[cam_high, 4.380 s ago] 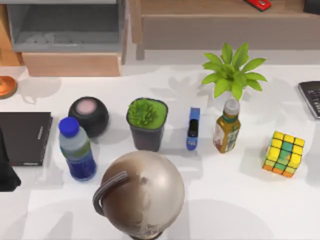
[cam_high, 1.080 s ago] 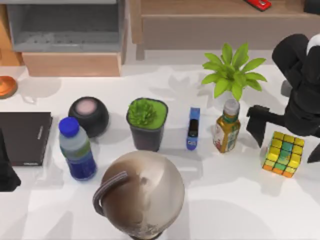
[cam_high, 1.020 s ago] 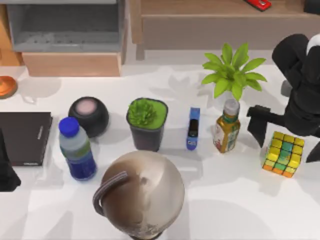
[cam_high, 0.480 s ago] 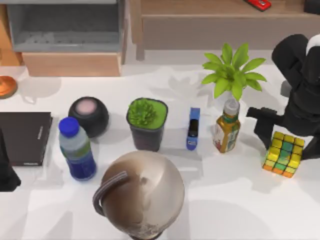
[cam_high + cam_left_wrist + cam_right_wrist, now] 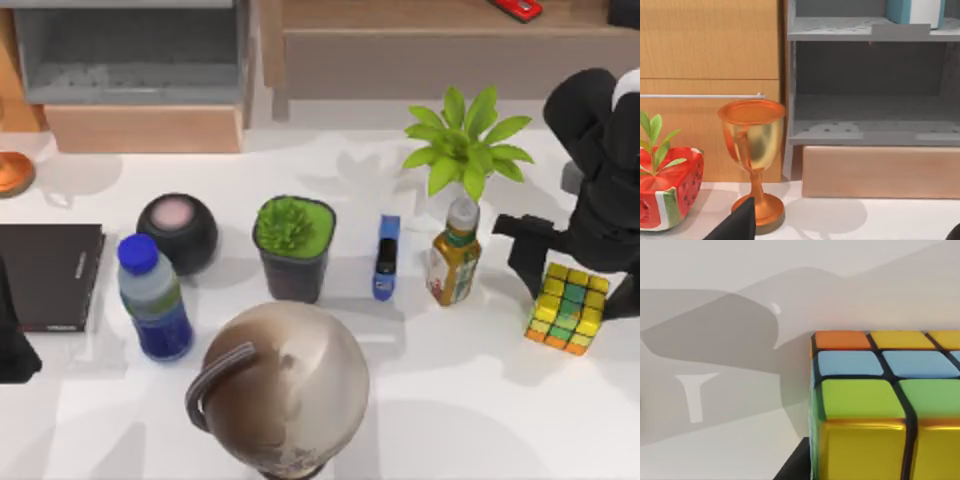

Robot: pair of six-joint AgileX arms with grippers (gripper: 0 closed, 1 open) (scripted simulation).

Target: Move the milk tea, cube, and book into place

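Note:
The cube (image 5: 567,308), mostly yellow, green and orange, sits on the white table at the right. My right gripper (image 5: 578,278) is over it, open, with one black finger on each side of the cube. In the right wrist view the cube (image 5: 875,405) is very near. The milk tea (image 5: 153,300), blue-capped with a dark blue label, stands upright at the left. The book (image 5: 912,10), teal with white page edges, stands on the grey shelf's upper level. My left gripper (image 5: 12,345) is parked at the table's left edge, its fingertips (image 5: 737,227) spread wide.
A globe (image 5: 285,390) stands front centre. Behind it, in a row, are a black round speaker (image 5: 177,230), a dark plant pot (image 5: 293,245), a small blue object (image 5: 387,257) and an amber bottle (image 5: 455,255). A thin black book (image 5: 45,275) lies left. An orange goblet (image 5: 752,150) stands by the grey shelf (image 5: 130,50).
The right arm has come in from the right and lowered over the cube. In the last second its fingers shifted slightly right, closer around the cube. Nothing else moved.

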